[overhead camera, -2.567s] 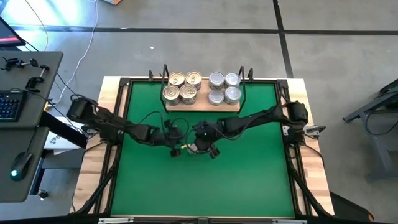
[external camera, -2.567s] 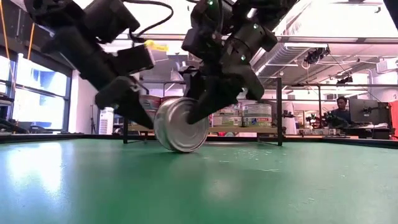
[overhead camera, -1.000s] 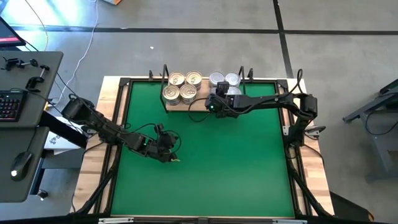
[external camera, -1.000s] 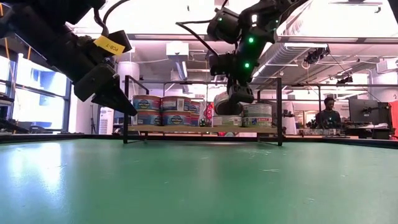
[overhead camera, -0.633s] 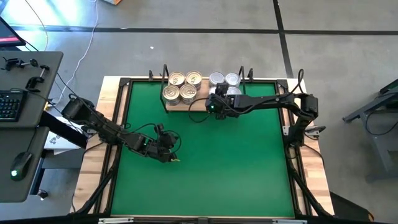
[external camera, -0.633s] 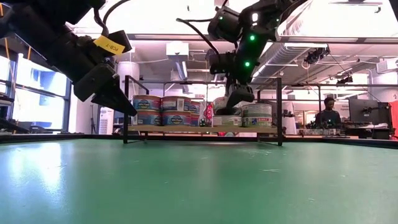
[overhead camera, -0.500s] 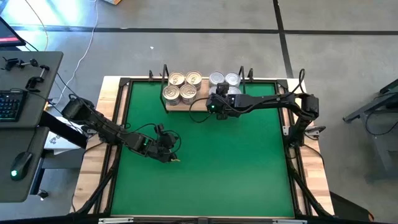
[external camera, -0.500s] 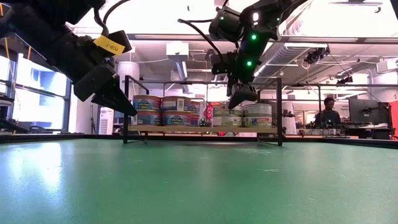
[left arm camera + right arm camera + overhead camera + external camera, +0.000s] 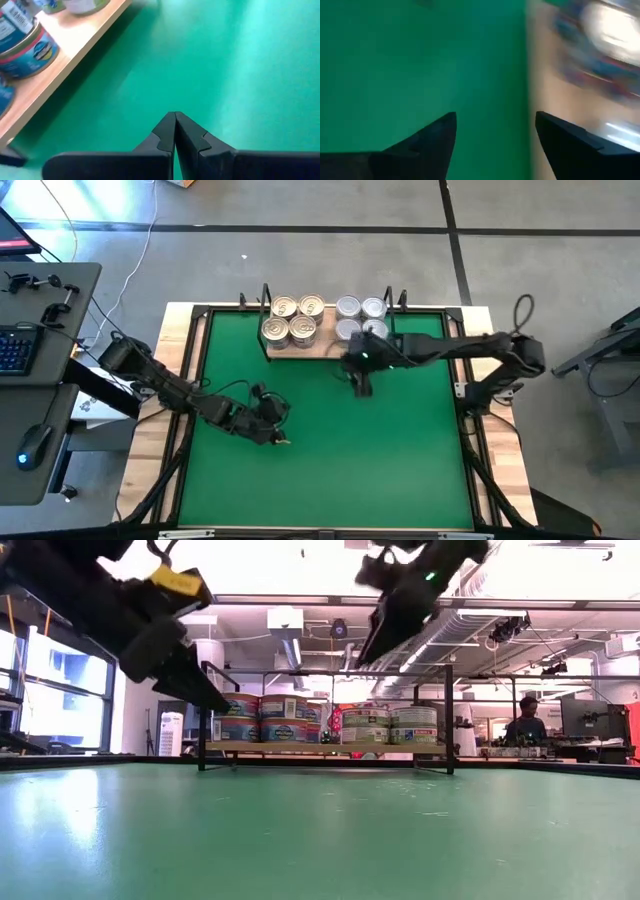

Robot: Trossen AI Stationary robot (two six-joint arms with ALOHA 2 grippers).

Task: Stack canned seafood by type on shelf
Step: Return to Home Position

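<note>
Right claw (image 9: 495, 117) spread, hovering over green-matted surface (image 9: 330, 460) just in front of light-wood shelf board with black wire uprights (image 9: 325, 344). Left claw (image 9: 175, 118) pressed together, mid-mat. On the shelf: gold-lidded round flat tins (image 9: 293, 320) at left-arm end, silver-lidded round flat tins (image 9: 360, 318) at right-arm end.

One shelf (image 9: 324, 338) carries eight stacks of tins (image 9: 285, 308) seen from above: four gold-lidded on the left, four silver-lidded (image 9: 348, 307) on the right. From the side, each visible stack is two tins high. Two arms (image 9: 440, 348) reach over one green mat (image 9: 330, 460).
</note>
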